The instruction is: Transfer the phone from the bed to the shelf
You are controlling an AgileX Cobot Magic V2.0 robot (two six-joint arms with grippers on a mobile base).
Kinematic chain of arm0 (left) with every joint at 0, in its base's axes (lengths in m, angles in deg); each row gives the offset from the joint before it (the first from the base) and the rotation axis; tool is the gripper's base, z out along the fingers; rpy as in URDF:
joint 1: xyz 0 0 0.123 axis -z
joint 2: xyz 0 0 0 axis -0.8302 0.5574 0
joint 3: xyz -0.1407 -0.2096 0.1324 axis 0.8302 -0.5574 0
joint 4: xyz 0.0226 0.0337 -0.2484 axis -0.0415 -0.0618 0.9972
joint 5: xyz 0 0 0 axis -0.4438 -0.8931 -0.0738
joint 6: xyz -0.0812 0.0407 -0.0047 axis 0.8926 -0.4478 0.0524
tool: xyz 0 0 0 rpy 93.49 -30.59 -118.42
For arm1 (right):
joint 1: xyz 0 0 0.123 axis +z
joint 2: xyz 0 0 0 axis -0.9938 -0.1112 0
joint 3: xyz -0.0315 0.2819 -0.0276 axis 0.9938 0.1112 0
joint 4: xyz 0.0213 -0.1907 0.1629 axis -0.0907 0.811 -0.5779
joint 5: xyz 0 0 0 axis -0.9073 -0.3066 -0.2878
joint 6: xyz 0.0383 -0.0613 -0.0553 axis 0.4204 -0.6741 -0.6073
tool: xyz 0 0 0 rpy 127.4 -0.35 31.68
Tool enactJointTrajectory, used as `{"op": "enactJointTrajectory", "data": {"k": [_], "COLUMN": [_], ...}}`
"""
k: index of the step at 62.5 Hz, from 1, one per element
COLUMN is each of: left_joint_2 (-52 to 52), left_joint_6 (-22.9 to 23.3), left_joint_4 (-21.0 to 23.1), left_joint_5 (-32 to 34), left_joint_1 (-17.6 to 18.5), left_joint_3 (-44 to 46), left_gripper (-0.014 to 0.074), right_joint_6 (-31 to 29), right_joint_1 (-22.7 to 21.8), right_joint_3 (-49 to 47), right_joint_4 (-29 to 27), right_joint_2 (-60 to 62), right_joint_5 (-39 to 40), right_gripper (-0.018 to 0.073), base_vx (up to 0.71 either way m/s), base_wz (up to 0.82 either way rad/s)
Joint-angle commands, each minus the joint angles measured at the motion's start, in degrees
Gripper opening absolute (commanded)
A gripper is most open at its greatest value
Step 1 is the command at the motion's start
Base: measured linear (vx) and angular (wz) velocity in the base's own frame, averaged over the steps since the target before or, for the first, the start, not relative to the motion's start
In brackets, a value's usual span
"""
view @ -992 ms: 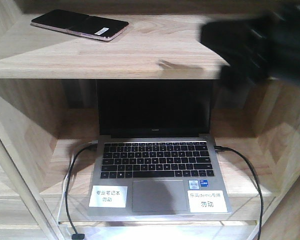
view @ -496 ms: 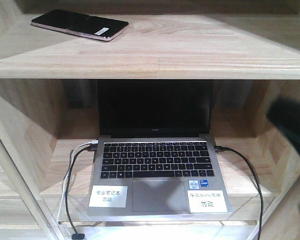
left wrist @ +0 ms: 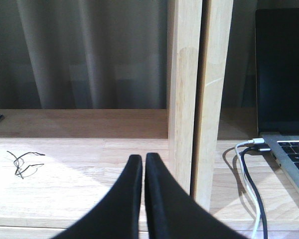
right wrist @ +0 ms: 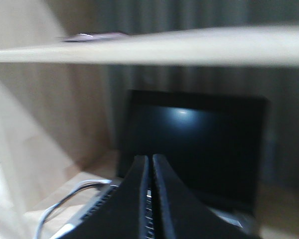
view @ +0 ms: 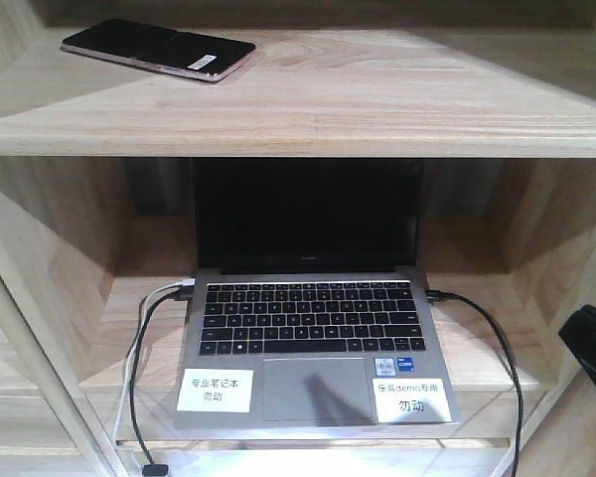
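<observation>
Phone [view: 159, 49] lies flat on the shelf [view: 377, 99], far left and toward the back, nothing touching it; in the right wrist view it's only a thin blurred sliver on top of the board. Placement looks done, so the job is prob. at its end.

Left tool [left wrist: 143, 164]: fingers pressed together, holding nothing, pointed at the upright post [left wrist: 187, 99] beside the laptop bay. Right tool [right wrist: 150, 167]: also pressed together, nothing in it, sitting below shelf level and aimed at the laptop [view: 313, 328] screen. Front view shows only a dark bit of arm at the lower right edge.

Risks: right arm swinging w/o clearance could clip the laptop lid or snag the charging cable [view: 487, 338]; a knock under the board could jolt the phone.
</observation>
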Motion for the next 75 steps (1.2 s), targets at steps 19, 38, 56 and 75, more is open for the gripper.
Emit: {"op": "enactJointTrajectory", "data": {"k": [19,38,56,75], "left_joint_2": [-0.39,-0.39,-0.39,-0.39], "left_joint_6": [0.0,0.0,0.0,0.0], "left_joint_4": [0.54,0.54,0.54,0.54], "left_joint_5": [4.24,4.24,4.24,4.24], "left_joint_1": [0.14,0.14,0.14,0.14], "left_joint_3": [-0.41,-0.41,-0.41,-0.41], "left_gripper": [0.0001,0.0001,0.0001,0.0001], "right_joint_6": [-0.57,-0.57,0.06,31.75], "right_joint_1": [-0.18,-0.18,-0.18,-0.18], "right_joint_3": [1.35,1.35,1.35,1.35], "right_joint_4": [-4.17,-4.17,-2.82,29.23], "right_joint_2": [-0.26,-0.26,-0.26,-0.26], "right_joint_5": [5.21,5.21,5.21,5.32], "right_gripper": [-0.0005,-0.0005,-0.0005,-0.0005], "base_vx": [0.0,0.0,0.0,0.0], "base_wz": [0.0,0.0,0.0,0.0]}}
